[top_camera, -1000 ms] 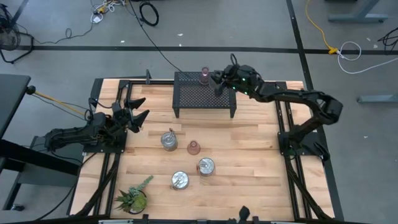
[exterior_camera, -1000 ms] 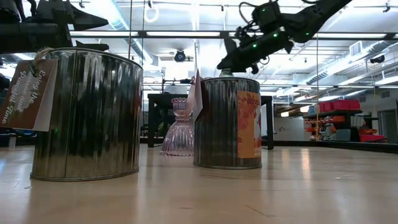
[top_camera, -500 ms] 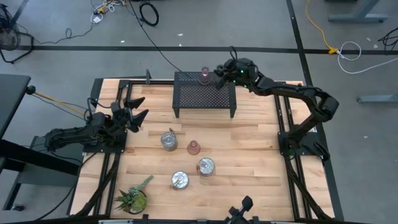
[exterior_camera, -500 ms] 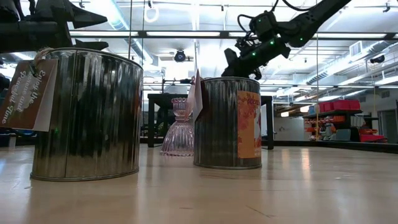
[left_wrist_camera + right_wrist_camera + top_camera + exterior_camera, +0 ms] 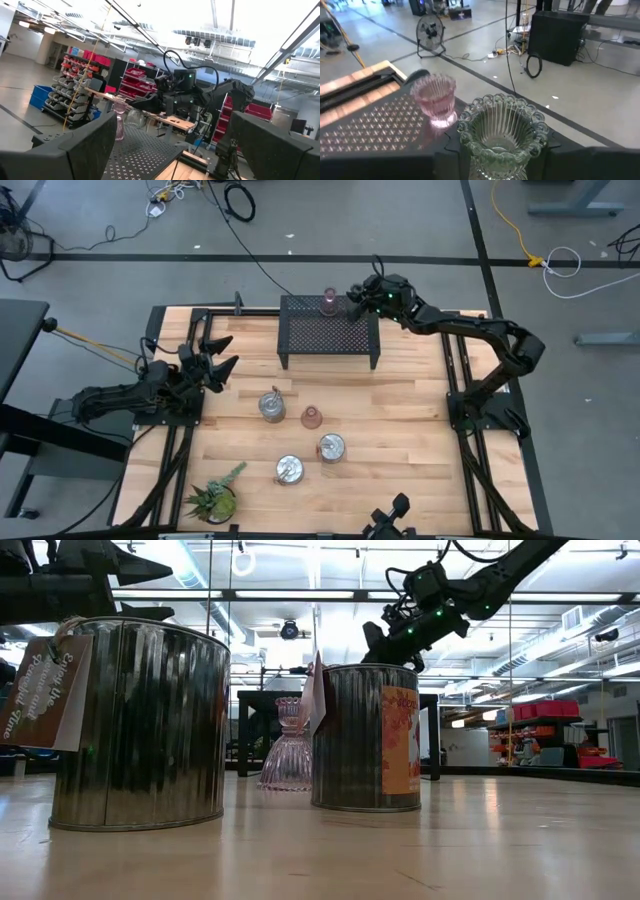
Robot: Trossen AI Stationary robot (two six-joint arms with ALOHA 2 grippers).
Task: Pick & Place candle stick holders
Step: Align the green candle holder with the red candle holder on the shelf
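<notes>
A: What does the right gripper [image 5: 352,298] hold?
B: A ribbed, see-through green glass cup [image 5: 502,131], pinched between its closed fingers, over the black mesh rack [image 5: 329,330].
A: And beside it?
B: A ribbed pink glass cup [image 5: 435,99] on the rack. Shiny tins [image 5: 271,406] sit on the wooden table [image 5: 400,440]. The left gripper [image 5: 216,356] waits, open.

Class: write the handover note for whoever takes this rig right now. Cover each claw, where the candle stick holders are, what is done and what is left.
Right claw: shut on the greenish glass cup, at the black rack's far edge; touchdown unclear.
Left claw: open, parked at the table's left edge.
Done: first pink cup stands on the rack.
Left: release the glass cup. The second pink cup and three metal holders sit mid-table.
</notes>
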